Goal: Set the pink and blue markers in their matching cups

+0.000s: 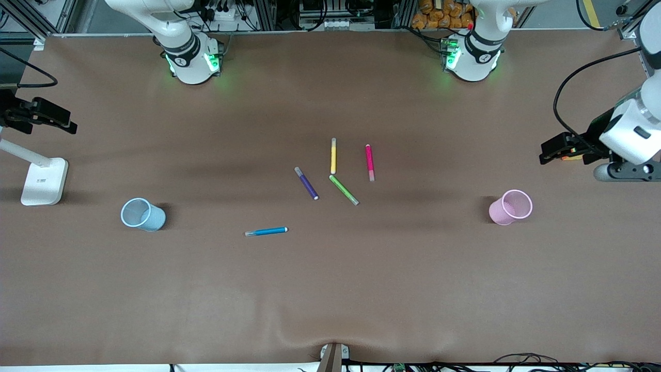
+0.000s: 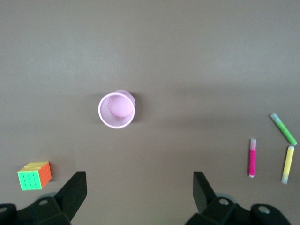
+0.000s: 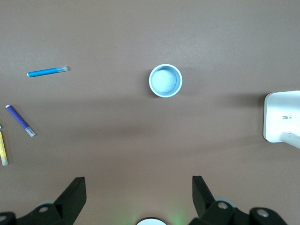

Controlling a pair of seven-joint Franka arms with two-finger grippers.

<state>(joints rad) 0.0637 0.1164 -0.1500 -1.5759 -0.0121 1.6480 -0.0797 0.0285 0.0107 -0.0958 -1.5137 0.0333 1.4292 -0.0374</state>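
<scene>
1. Left end effector [image 2: 138, 197]: my fingers spread wide, nothing between them, hanging over bare brown surface [image 1: 330, 289] at the left arm's end, w/ the pink cup [image 2: 116, 109] in sight below. In the front view it shows at the frame's right edge [image 1: 555, 151].
2. Right end effector [image 3: 138, 197]: fingers also spread wide, empty, over the surface at the right arm's end, blue cup [image 3: 165, 80] below; it sits at the front view's left edge [image 1: 51, 116]. This arm waits; the left one is moving.
3. Pink cup [image 1: 510, 207]: upright, right of centre in the front frame, well apart from the markers.
4. Blue cup [image 1: 142, 214]: upright, left of centre in the front frame.
5. Pink marker [image 1: 370, 162]: flat on the surface at mid-frame, pale end toward the front camera, beside the yellow marker [image 1: 333, 155].
6. Blue marker [image 1: 266, 231]: flat, lying roughly crosswise, lower in frame than the others, between the cluster and the blue cup but nearer the cluster.
7. Purple marker [image 1: 306, 183] and green marker [image 1: 344, 189]: both slanted, just below the yellow one; green's upper tip is near yellow's lower tip.
8. Colour cube [image 2: 34, 175]: on the surface near my left end effector.
9. White lamp base [image 1: 44, 181]: front frame's left edge, apart from the blue cup.
</scene>
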